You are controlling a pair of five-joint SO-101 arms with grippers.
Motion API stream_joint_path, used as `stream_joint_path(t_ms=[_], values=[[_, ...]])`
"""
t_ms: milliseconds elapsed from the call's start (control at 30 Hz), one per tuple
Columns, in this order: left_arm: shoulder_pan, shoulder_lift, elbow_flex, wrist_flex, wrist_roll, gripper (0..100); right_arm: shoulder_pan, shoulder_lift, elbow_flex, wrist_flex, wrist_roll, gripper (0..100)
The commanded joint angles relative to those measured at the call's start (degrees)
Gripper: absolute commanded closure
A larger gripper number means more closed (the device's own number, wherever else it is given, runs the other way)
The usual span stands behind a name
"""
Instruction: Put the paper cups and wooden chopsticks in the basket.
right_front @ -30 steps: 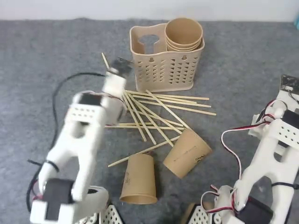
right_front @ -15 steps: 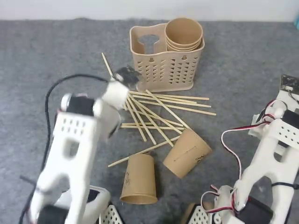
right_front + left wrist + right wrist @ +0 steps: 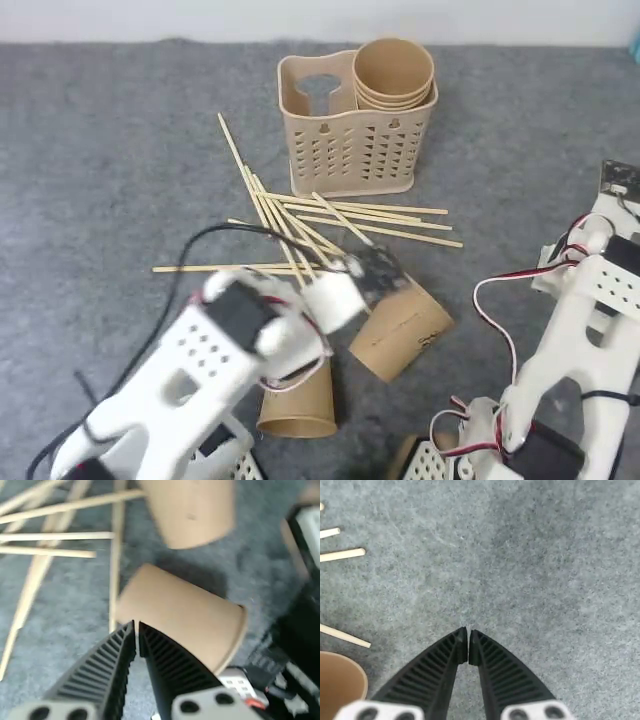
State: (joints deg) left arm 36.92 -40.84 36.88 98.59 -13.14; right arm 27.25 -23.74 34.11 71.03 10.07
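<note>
Paper cups (image 3: 400,330), smooth tan tapers, sit on fuzzy grey carpet (image 3: 100,150); my ridged black left gripper (image 3: 136,626) and right gripper (image 3: 468,630) are clenched, empty.

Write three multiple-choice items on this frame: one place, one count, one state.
1. Where is the cup stack?
A. in the basket
B. held by a gripper
C. tipped over beside the arms

2. How many loose cups lie on the carpet?
A. one
B. two
C. four

3. The right gripper is:
A. wide open
B. shut on a chopstick
C. shut, empty

Key: A, its rims rise above the basket wall. B, a second one lies beside the first. C, the jaws meet over bare carpet.
</note>
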Motion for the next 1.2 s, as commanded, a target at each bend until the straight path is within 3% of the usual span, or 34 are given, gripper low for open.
stream_joint_path(t_ms=[0,167,467,967,1167], values=[[2.02,7.38,-0.31,0.62,0.88,99,-0.84,-0.13,-2.73,0.22,-0.79,97.5],[-0.26,15.82,-0.22,-1.05,0.7,99,-0.84,-0.13,-2.73,0.13,-0.79,97.5],[-2.64,25.85,8.13,-18.55,1.05,99,-0.84,-0.13,-2.73,0.13,-0.79,97.5],[-25.58,38.33,4.18,-35.6,1.05,99,-0.57,-0.13,-2.73,0.31,-0.44,97.5],[-34.29,44.57,-3.91,-34.81,0.97,99,-0.66,-0.13,-2.73,0.31,-0.35,97.5]])
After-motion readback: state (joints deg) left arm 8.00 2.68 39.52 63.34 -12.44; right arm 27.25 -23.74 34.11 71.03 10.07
